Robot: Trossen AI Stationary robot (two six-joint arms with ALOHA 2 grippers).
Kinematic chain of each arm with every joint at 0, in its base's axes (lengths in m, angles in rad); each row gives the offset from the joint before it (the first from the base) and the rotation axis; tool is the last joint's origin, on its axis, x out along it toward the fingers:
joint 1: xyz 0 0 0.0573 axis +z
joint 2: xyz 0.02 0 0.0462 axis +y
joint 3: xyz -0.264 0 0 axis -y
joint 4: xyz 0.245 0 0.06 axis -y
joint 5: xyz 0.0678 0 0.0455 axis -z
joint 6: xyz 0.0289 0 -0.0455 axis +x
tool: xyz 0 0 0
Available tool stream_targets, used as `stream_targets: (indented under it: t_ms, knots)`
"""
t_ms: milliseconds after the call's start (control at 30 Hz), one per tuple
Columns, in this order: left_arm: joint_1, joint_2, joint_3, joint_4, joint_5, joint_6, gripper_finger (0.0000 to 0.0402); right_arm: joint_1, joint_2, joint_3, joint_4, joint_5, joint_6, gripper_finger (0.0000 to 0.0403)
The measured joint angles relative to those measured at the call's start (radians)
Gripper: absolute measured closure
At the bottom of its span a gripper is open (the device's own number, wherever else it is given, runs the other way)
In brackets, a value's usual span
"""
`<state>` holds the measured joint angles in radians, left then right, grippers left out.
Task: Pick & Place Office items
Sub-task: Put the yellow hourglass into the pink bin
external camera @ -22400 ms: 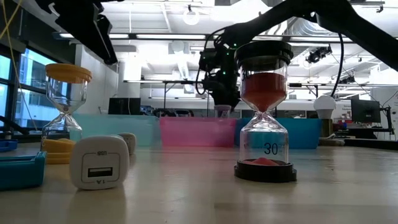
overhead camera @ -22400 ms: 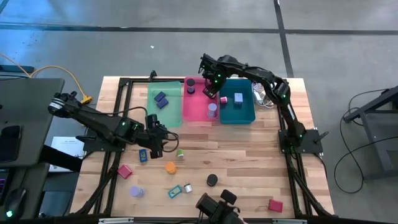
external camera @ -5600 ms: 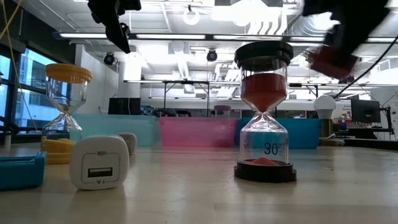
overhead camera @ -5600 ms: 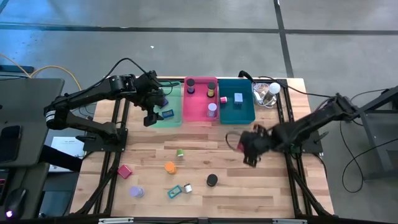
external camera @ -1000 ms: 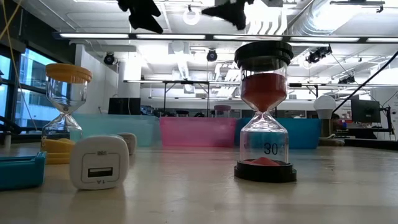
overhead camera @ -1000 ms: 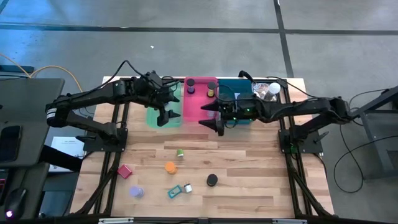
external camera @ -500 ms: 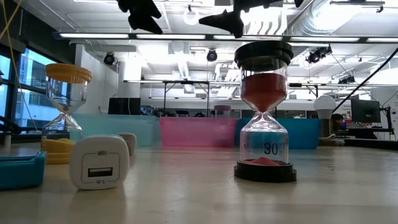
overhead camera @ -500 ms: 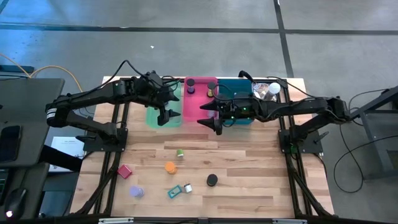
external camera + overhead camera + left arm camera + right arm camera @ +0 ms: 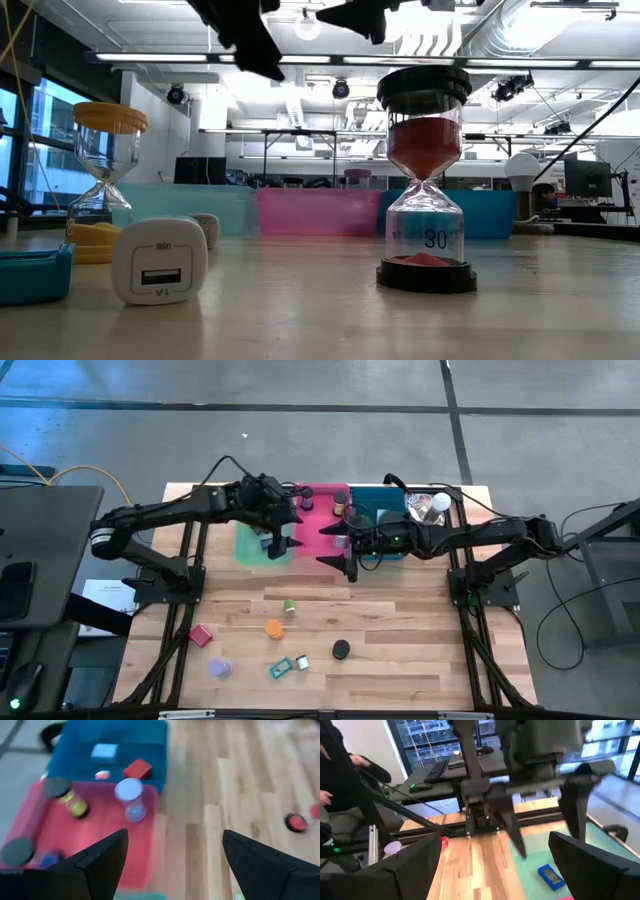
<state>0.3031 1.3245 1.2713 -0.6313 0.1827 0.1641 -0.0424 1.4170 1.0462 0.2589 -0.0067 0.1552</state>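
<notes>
Both grippers hover open and empty above the trays at the table's far side. My left gripper (image 9: 282, 542) (image 9: 172, 865) hangs over the seam between the green tray (image 9: 247, 550) and the pink tray (image 9: 316, 532). My right gripper (image 9: 338, 552) (image 9: 495, 870) points level toward the table's left, over the pink tray's near edge. Loose office items rest on the wood: a green piece (image 9: 289, 605), an orange one (image 9: 274, 629), a black-capped sand timer, a pink block (image 9: 201, 635), a purple cylinder (image 9: 219, 668) and a teal clip (image 9: 280, 668).
The teal tray (image 9: 392, 546) holds a red block (image 9: 137, 769) and a light blue block (image 9: 104, 751). The pink tray holds a clear cylinder (image 9: 131, 800) and a yellow one (image 9: 70, 800). A clear plastic lump (image 9: 432, 505) sits far right. The two grippers hang close together.
My left gripper has swung toward the table's right edge and risen a little, from over the green tray to its border with the pink tray, staying open. My right gripper has risen, moved and turned a good deal.
</notes>
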Motion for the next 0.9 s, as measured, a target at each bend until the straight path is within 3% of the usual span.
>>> stream_targets:
  t_ms: [233, 433, 667, 833, 900]
  knots:
    - [-0.048, 0.008, 0.013, 0.140, 0.093, 0.046, 0.0129, 0.048, 0.000, 0.000, 0.022, 0.008, -0.030, 0.0045]
    - [-0.165, -0.074, 0.129, -0.015, 0.056, -0.003, 0.0155, 0.119, 0.000, 0.000, 0.010, 0.049, -0.082, 0.0045]
    - [-0.473, -0.110, 0.200, -0.345, -0.200, -0.069, 0.0158, 0.186, 0.000, 0.000, -0.073, 0.168, -0.135, 0.0045]
    - [-0.678, -0.104, 0.200, -0.507, -0.382, -0.305, 0.0158, 0.190, 0.014, 0.000, -0.096, 0.167, -0.134, 0.0052]
    - [-0.739, -0.098, 0.200, -0.570, -0.403, -0.415, 0.0158, 0.194, 0.014, 0.000, -0.092, 0.150, -0.134, 0.0061]
